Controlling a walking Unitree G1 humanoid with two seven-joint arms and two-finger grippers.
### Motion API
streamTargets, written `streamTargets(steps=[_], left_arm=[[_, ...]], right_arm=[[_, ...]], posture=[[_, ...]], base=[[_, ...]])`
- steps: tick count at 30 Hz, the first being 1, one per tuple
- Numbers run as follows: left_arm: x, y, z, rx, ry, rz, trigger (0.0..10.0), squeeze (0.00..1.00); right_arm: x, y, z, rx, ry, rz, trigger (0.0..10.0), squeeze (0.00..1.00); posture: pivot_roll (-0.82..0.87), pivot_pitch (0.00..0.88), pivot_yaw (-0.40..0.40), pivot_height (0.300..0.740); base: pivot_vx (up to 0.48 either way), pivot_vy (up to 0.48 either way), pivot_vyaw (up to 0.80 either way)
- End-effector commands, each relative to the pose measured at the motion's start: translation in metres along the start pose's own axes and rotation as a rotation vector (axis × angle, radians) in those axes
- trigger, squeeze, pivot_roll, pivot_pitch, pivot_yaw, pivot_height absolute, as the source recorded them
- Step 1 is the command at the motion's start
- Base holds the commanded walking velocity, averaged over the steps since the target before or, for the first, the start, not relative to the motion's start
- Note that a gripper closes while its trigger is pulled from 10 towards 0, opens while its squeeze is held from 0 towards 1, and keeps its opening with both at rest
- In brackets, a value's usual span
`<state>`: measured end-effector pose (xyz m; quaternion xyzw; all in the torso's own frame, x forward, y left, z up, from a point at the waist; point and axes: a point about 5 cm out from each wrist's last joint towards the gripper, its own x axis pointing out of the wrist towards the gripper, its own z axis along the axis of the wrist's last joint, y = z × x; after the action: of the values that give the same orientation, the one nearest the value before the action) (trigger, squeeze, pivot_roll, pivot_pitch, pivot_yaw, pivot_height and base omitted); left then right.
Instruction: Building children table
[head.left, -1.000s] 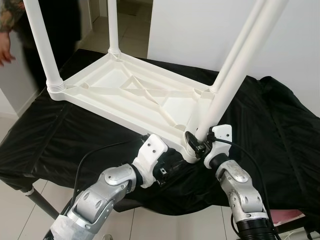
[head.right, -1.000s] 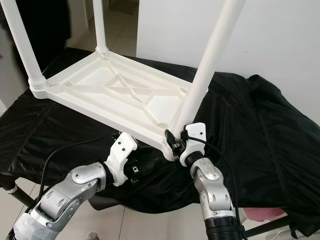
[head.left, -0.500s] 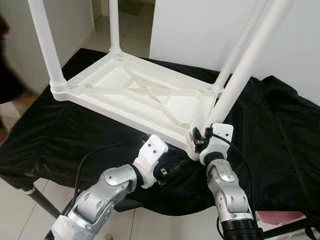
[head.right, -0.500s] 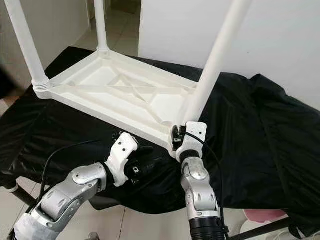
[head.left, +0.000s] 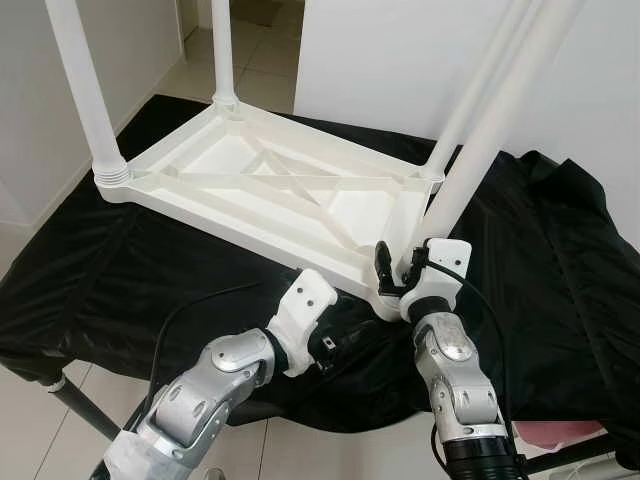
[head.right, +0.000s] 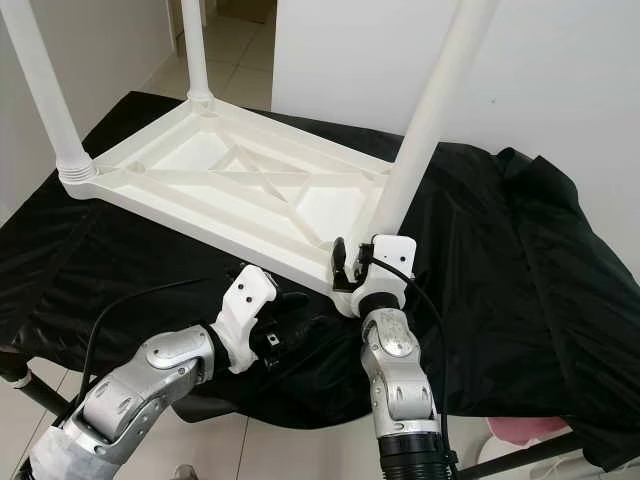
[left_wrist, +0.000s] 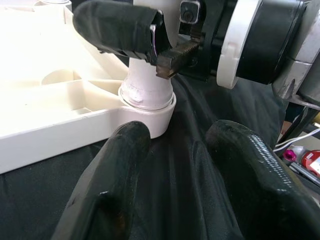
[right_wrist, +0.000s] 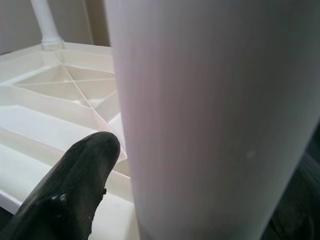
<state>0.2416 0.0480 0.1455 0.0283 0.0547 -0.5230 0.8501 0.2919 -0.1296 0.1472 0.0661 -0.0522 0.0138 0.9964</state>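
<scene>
Our right gripper (head.left: 398, 270) sits at the base of a white table leg (head.left: 478, 140), right where that leg enters the near corner socket of the upturned white children's table (head.left: 270, 195). One black finger (right_wrist: 70, 190) shows beside the leg in the right wrist view, very close to its surface, and the leg's wide pale column takes up most of that picture. We cannot tell from the pictures whether the fingers press the leg or merely stand around it.

Our left gripper (left_wrist: 172, 170) rests low on the black cloth (head.left: 130, 270), just in front of the same corner and a little toward our left side of it. Its two black fingers (left_wrist: 112, 175) are spread apart with nothing between them, pointing at the round socket (left_wrist: 150, 107) where the leg enters the table frame. In that wrist view the right gripper's finger and toothed pad appear just above the socket, against the leg.

Beyond the grippers, the table lies upside down on the cloth, its ribbed underside facing up. Three more white legs rise from its other corners: one at the far left corner (head.left: 78, 90), one at the back (head.left: 222, 50), and one behind the leg we attend to (head.left: 480, 85). A white wall (head.left: 400, 60) stands behind the table, and pale floor tiles (head.left: 30, 420) show below the cloth's edge.
</scene>
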Motion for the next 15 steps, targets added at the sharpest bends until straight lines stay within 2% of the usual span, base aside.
streamTargets(steps=[1, 3, 4, 5, 6, 11, 15], left_arm=[[0.001, -0.003, -0.002, -0.011, 0.008, -0.045, 10.0, 0.0], [0.001, -0.002, -0.001, -0.01, 0.006, -0.041, 10.0, 0.0], [0.001, -0.001, -0.001, -0.009, 0.004, -0.039, 10.0, 0.0], [0.001, -0.001, -0.001, -0.009, 0.004, -0.039, 10.0, 0.0], [0.001, -0.001, -0.001, -0.009, 0.004, -0.038, 10.0, 0.0], [0.001, 0.0, 0.0, -0.007, 0.003, -0.037, 10.0, 0.0], [0.001, 0.001, 0.001, -0.004, 0.001, -0.035, 10.0, 0.0]], right_arm=[[-0.003, -0.007, 0.001, 0.009, -0.008, 0.008, 10.0, 1.0], [-0.007, -0.018, -0.004, -0.002, 0.004, 0.041, 10.0, 1.0], [-0.009, -0.022, -0.008, 0.017, 0.023, 0.068, 10.0, 0.96], [-0.009, -0.022, -0.008, 0.017, 0.023, 0.068, 10.0, 0.96], [-0.009, -0.023, -0.009, 0.013, 0.019, 0.078, 10.0, 0.03], [-0.009, -0.023, -0.011, -0.004, 0.016, 0.13, 10.0, 0.0], [-0.005, -0.025, -0.013, -0.047, 0.014, 0.27, 10.0, 0.0]], posture=[[0.05, 0.052, -0.131, 0.74], [0.04, 0.052, -0.13, 0.74], [0.04, 0.051, -0.128, 0.74], [0.04, 0.051, -0.128, 0.74], [0.04, 0.052, -0.127, 0.74], [0.04, 0.052, -0.124, 0.74], [0.05, 0.054, -0.121, 0.74]], base=[[0.0, 0.0, 0.0], [0.0, 0.0, 0.0], [0.0, 0.0, 0.0], [0.0, 0.0, 0.0], [0.0, 0.0, 0.0], [0.0, 0.0, 0.0], [0.0, 0.0, 0.0]])
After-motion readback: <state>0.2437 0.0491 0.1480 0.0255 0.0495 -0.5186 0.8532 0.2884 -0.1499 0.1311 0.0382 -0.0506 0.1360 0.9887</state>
